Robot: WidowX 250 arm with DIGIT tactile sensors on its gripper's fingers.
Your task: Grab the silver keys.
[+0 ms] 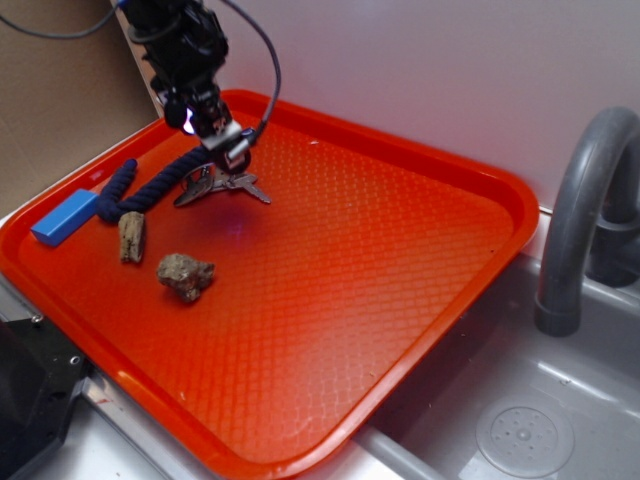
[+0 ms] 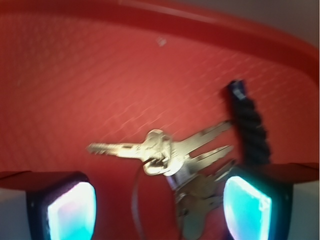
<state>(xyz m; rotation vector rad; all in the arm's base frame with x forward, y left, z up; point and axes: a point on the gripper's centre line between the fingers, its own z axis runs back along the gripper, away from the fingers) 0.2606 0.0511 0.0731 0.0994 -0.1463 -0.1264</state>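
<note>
The silver keys [image 1: 222, 186] lie flat on the orange tray [image 1: 400, 260] near its back left. They are a bunch of several grey metal keys [image 2: 172, 155] on a thin wire ring. My gripper [image 1: 228, 158] hovers right over them, open, with nothing held. In the wrist view its two glowing pads [image 2: 72, 210] stand far apart at the bottom corners. The lower keys and the ring lie in the gap between the pads, while the fanned blades reach beyond it.
A dark blue twisted rope [image 1: 150, 190] lies just left of the keys and shows as a dark rope [image 2: 247, 130] beside the right pad. A blue block [image 1: 63, 218] and a wood chip [image 1: 131, 237] sit further left, and a brown rock [image 1: 185, 276] sits in front of the keys. A sink with grey faucet [image 1: 585, 210] is on the right.
</note>
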